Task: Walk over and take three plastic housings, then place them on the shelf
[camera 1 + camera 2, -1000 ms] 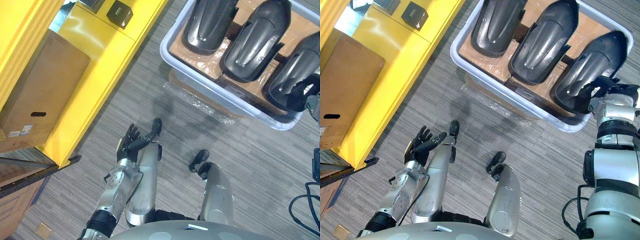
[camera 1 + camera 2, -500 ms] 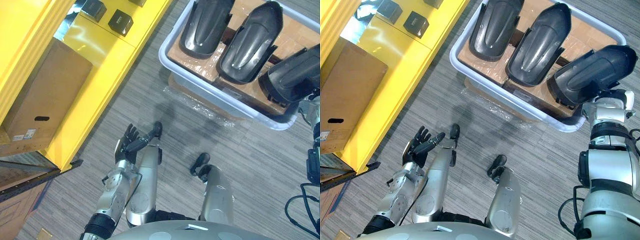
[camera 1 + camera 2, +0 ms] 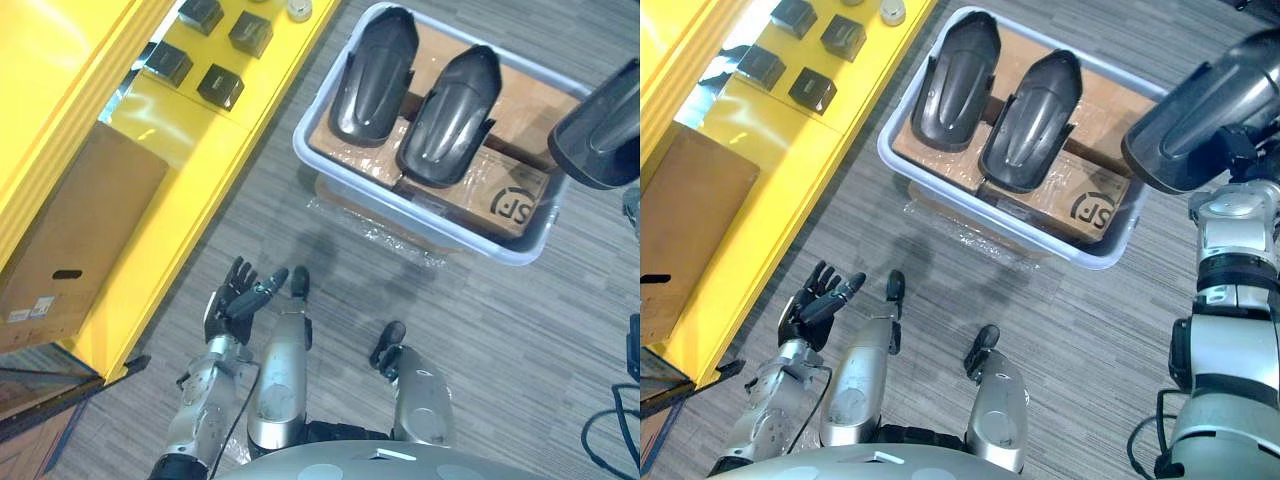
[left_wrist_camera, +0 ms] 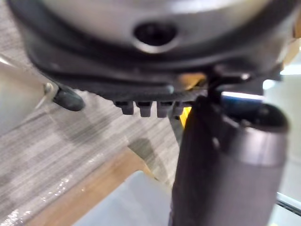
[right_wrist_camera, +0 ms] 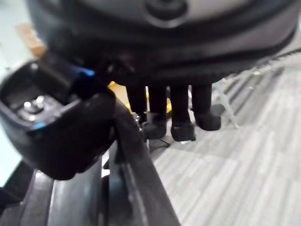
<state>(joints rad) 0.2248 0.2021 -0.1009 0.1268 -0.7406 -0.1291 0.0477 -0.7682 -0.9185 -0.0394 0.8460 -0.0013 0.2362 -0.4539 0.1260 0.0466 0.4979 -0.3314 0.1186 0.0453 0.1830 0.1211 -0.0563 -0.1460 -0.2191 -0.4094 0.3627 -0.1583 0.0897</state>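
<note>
My right hand (image 3: 1243, 152) is shut on a dark plastic housing (image 3: 1200, 110) and holds it in the air past the right end of the grey bin (image 3: 970, 212). In the right wrist view the fingers (image 5: 181, 115) and thumb (image 5: 61, 136) pinch the housing's edge (image 5: 138, 188). Two more dark housings (image 3: 953, 70) (image 3: 1030, 110) lie side by side in the bin on brown cardboard (image 3: 1090, 205). My left hand (image 3: 812, 308) hangs open low on the left, over the floor beside the yellow shelf (image 3: 770, 150).
Several small black boxes (image 3: 812, 88) sit on the yellow shelf's lower level. A large cardboard box (image 3: 70, 240) lies on its lower level. Grey carpet runs between the shelf and the bin, with plastic wrap (image 3: 970, 235) under the bin's near edge.
My right hand has lifted the rightmost housing out of the bin, up and to the right. The camera has shifted. The left hand stays open.
</note>
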